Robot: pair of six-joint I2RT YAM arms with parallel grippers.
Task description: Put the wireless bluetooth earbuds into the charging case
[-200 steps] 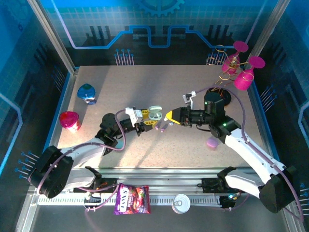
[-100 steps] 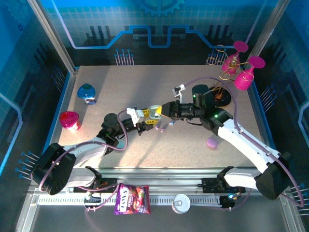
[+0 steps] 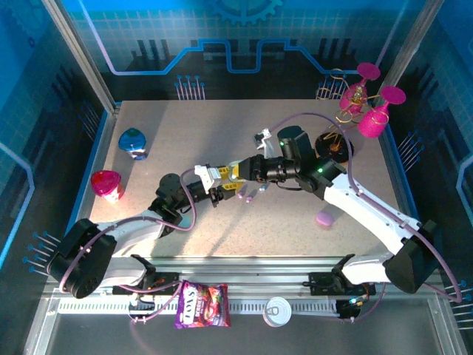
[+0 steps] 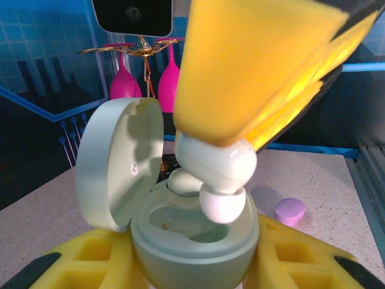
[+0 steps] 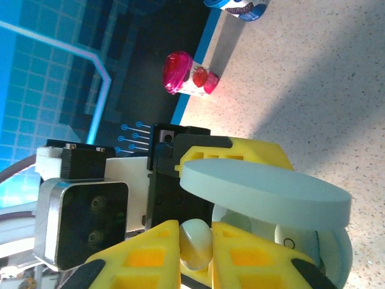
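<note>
Left wrist view shows the pinched earbud (image 4: pixel 218 180) at the open case (image 4: pixel 192 244).

A pale, speckled table top (image 3: pixel 214 126) fills the middle of the enclosure, edged on its left side by a blue strip (image 3: pixel 96 159). Behind it stands a back wall (image 3: pixel 236 37) printed in blue and black: a fine grid, a bright stepped line like a circuit trace, and part of a gear emblem (image 3: pixel 244 7) at the top edge. The left wall (image 3: pixel 29 148) and the right wall (image 3: pixel 443 148) carry the same dark blue pattern with pale outlines. Two bare metal posts (image 3: pixel 81 55) rise slanting from the far corners. A slotted metal rail (image 3: pixel 251 277) runs along the near edge. The light is even and cool; from the right wrist, a bright band of table lies beside a shaded one.
</note>
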